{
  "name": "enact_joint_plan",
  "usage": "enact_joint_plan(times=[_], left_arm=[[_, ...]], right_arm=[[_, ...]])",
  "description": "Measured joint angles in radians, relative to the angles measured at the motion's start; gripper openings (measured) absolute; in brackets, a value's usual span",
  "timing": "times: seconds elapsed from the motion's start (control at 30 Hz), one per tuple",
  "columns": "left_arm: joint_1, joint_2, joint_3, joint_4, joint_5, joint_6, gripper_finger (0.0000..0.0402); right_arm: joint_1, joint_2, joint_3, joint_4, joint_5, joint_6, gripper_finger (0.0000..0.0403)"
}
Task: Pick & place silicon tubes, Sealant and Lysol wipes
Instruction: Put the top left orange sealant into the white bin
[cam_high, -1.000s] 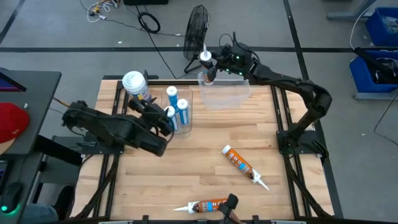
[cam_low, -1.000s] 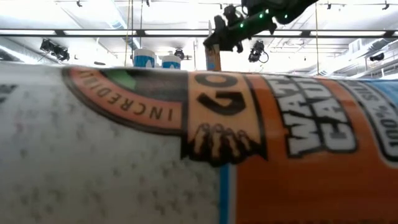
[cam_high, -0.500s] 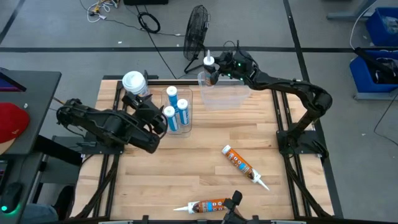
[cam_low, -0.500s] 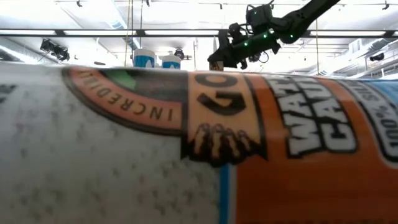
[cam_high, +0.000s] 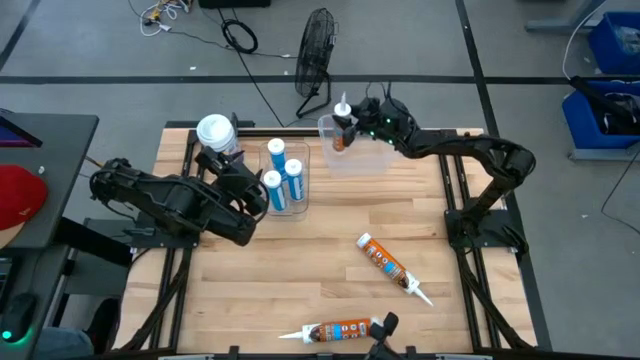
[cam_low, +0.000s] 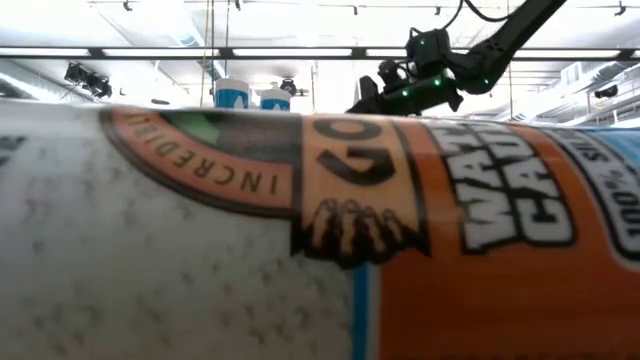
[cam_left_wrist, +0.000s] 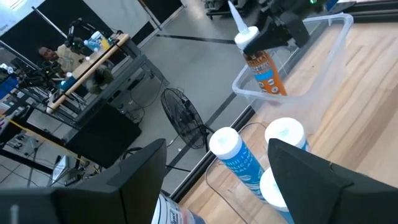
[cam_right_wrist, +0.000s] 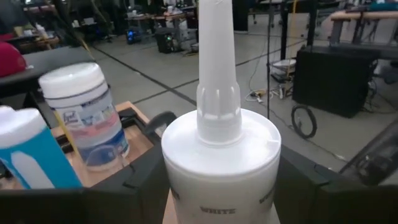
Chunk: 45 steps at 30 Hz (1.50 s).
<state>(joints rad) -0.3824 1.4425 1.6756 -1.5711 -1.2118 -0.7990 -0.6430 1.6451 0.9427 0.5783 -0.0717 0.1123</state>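
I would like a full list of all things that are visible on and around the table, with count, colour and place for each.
Lysol wipes: one, white lid, far left part of the table.
Blue-and-white cylinders: three, upright in a clear bin beside the wipes.
Clear container: one, far middle of the table.
Sealant tube held upright: one, orange label, white nozzle, over the clear container's left end.
Lying sealant tubes: two, orange and white, one at right of centre, one at the near edge.
Fan: one, black, on the floor beyond the table.
Left gripper: open, by the cylinders.
Right gripper: shut on the upright tube.
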Motion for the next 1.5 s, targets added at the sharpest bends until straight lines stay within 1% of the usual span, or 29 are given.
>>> enact_joint_plan(times=[0.17, 0.3, 0.4, 0.7, 1.0, 1.13, 1.37, 1.5], left_arm=[[0.000, 0.000, 0.000, 0.000, 0.000, 0.000, 0.0287], [0.000, 0.000, 0.000, 0.000, 0.000, 0.000, 0.0287], [0.000, 0.001, 0.000, 0.000, 0.000, 0.000, 0.0287], [0.000, 0.001, 0.000, 0.000, 0.000, -0.001, 0.0287], [0.000, 0.001, 0.000, 0.000, 0.000, -0.002, 0.0286], [0.000, 0.001, 0.000, 0.000, 0.000, -0.002, 0.0287], [0.000, 0.001, 0.000, 0.000, 0.004, -0.002, 0.0287], [0.000, 0.001, 0.000, 0.000, 0.019, -0.004, 0.0287]], right_arm=[[0.000, 0.000, -0.063, 0.059, 0.062, 0.006, 0.0222], [0.000, 0.000, -0.089, 0.102, 0.085, 0.005, 0.0222], [-0.002, 0.002, -0.089, 0.108, 0.086, 0.003, 0.0222], [-0.002, 0.062, -0.088, 0.148, 0.080, 0.008, 0.0222], [-0.002, 0.063, -0.088, 0.141, 0.074, 0.010, 0.0223], [-0.002, 0.063, -0.088, 0.135, 0.052, 0.010, 0.0245], [-0.001, 0.066, -0.090, 0.113, 0.026, 0.013, 0.0305], [-0.001, 0.063, -0.090, 0.102, 0.026, 0.012, 0.0321]])
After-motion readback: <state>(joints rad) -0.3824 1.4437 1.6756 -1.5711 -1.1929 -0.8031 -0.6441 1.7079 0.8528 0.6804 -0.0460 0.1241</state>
